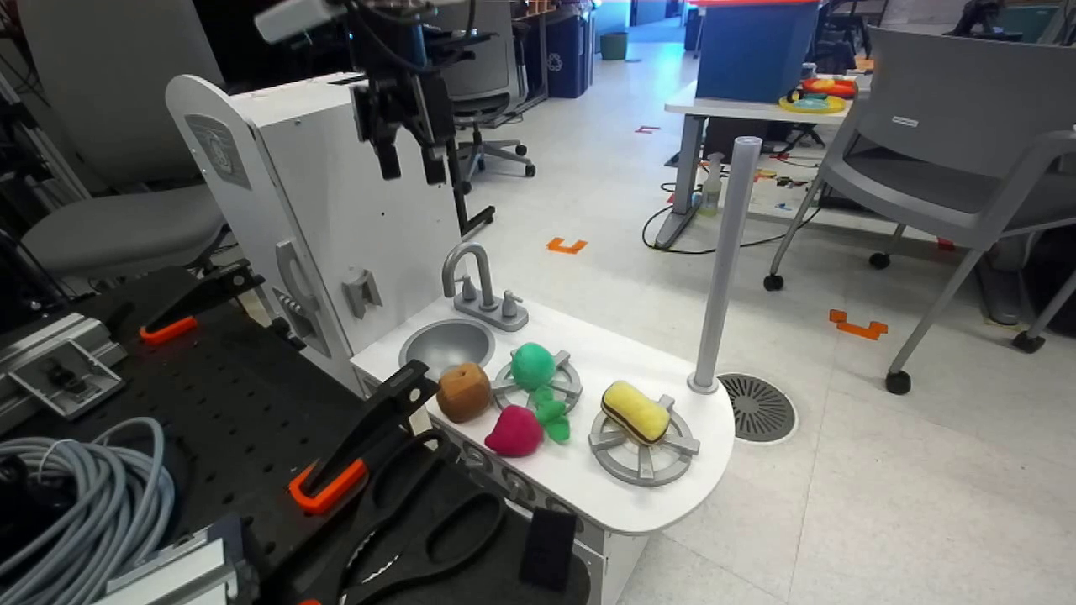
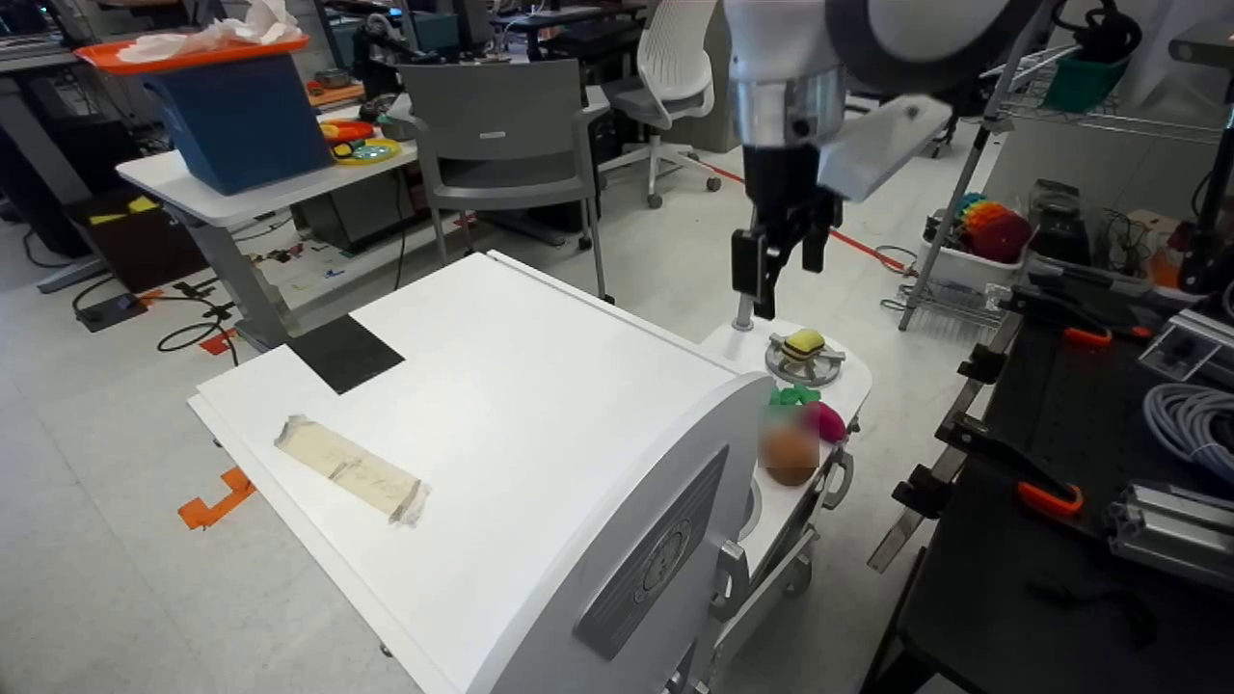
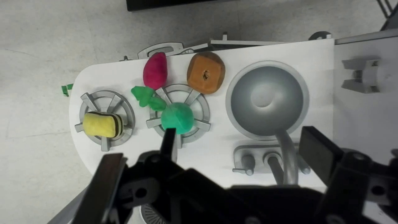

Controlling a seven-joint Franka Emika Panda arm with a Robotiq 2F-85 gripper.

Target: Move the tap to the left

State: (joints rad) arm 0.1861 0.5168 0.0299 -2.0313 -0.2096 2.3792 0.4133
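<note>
The tap point(image 1: 487, 281) is a silver-grey arched faucet on a base plate with two handles. It stands upright behind the round sink point(image 1: 447, 343) on the white toy kitchen counter. In the wrist view the tap's spout point(image 3: 289, 158) points over the sink's edge, with the tap partly covered by the gripper body. In an exterior view the tall white cabinet point(image 2: 463, 386) hides the tap. My gripper point(image 1: 413, 168) is open and empty, well above the counter. It also shows in an exterior view point(image 2: 786, 275). In the wrist view the fingers point(image 3: 241, 137) are wide apart, with the spout seen between them.
A brown plush fruit point(image 3: 206, 74), a crimson one point(image 3: 155, 71) and a green one point(image 3: 177, 118) lie near the middle burner. A yellow plush piece point(image 3: 99, 124) lies on the end burner. A tall grey pole point(image 1: 727, 260) rises at the counter's end.
</note>
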